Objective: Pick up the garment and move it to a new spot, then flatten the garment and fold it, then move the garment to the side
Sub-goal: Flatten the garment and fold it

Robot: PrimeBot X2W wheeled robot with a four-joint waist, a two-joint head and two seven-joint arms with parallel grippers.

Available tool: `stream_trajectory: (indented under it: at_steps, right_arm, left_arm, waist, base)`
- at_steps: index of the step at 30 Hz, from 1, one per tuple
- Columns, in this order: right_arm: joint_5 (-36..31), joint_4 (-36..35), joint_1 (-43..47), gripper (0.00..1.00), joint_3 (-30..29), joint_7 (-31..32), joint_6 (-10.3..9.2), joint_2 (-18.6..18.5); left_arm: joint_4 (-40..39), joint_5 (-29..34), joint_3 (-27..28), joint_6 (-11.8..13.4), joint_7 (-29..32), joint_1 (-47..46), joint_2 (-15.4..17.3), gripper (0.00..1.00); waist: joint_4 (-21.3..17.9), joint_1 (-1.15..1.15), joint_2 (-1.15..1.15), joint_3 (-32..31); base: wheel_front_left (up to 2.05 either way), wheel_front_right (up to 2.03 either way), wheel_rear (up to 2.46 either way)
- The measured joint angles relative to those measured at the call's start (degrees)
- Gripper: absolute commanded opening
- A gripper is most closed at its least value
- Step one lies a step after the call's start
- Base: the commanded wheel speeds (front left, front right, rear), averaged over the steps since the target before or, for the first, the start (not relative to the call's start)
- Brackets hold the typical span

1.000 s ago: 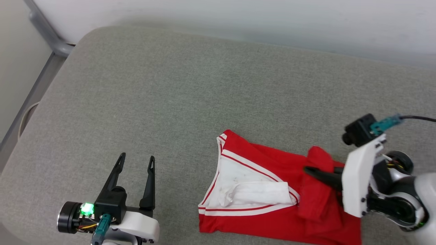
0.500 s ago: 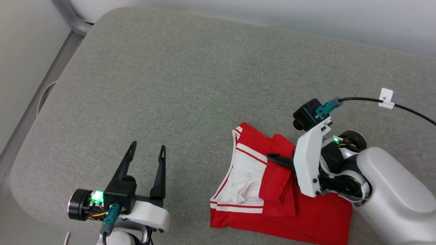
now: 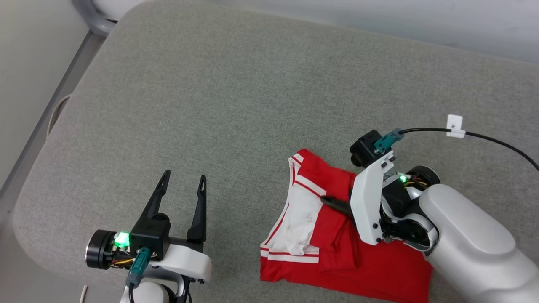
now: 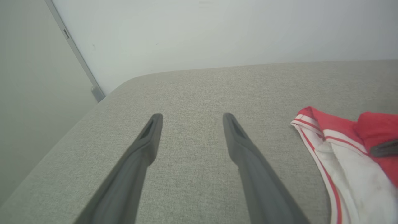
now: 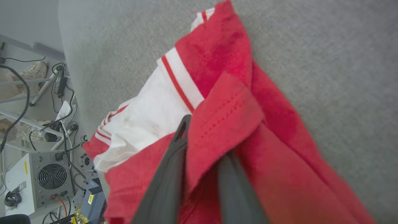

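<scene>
Garment: the garment (image 3: 362,261) lies on the grey padded surface (image 3: 236,105), toward the near edge on the robot's right. It is bunched into a rough rectangle with the red back uppermost.
Sleeve: one white sleeve (image 3: 301,219) with red-and-white trim shows at the garment's left end, and a red flap partly lies over it.
Right gripper: the right gripper (image 3: 327,200) is low on the cloth, fingers close together with a hemmed red fold between them. I cannot tell whether that fold is pinched firm or just loosened.
Left gripper: the left gripper (image 3: 185,175) has its fingers spread wide and holds nothing. It hovers over bare fabric, well apart from the garment.
Step in hand: by the look of it, folding — a red panel is being laid across toward the sleeve.
Done: apparently the pick-up, the move and some flattening.
Left: the fold is loose and creased, so it likely needs tidying — then the move to the side.
</scene>
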Motion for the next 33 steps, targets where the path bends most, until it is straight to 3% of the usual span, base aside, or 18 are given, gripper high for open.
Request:
stream_trajectory:
  at_steps: [4, 10, 14, 17, 23, 33]
  right_arm:
    - [1.3, -3.7, 0.2, 1.00, -0.2, -5.4, -0.02, -2.1]
    - [0.1, -12.2, 4.1, 1.00, -3.3, -15.1, -0.02, -8.3]
    - [-7.4, -15.1, 7.2, 1.00, -9.1, -23.9, -0.02, -10.9]
    - [-15.3, -15.9, 10.4, 1.00, -14.7, -30.5, -0.02, -10.8]
    - [-30.6, -17.2, 18.3, 1.00, -27.9, -40.8, -0.01, -4.9]
    - [-42.9, -22.0, 31.8, 1.00, -43.3, -48.0, -0.01, 7.6]
  left_arm:
    - [0.1, 0.2, 0.2, 0.0, 0.0, 0.4, 0.3, 1.00]
    - [-0.4, 0.4, 0.7, 0.5, 0.0, 2.1, 1.1, 1.00]
    - [-0.7, 0.5, 0.8, 0.7, 0.0, 3.3, 1.6, 1.00]
    - [-0.8, 0.5, 1.1, 1.0, 0.0, 3.9, 2.0, 1.00]
    - [-0.8, 0.3, 2.0, 1.4, 0.0, 4.7, 2.7, 1.00]
    - [-0.6, 0.3, 2.2, 1.2, 0.0, 5.5, 3.7, 1.00]
  waist:
    - [-0.9, 0.00, 0.00, -1.6]
    - [-3.2, 0.00, 0.00, -4.3]
    - [-5.4, -0.01, 0.00, -5.9]
    - [-7.2, -0.01, 0.00, -6.9]
    - [-10.6, -0.01, 0.00, -8.5]
    - [-13.9, -0.01, 0.00, -10.8]
  base:
    - [0.00, 0.00, 0.00]
    - [0.00, 0.00, 0.00]
    - [0.00, 0.00, 0.00]
    - [0.00, 0.00, 0.00]
    - [0.00, 0.00, 0.00]
    - [0.00, 0.00, 0.00]
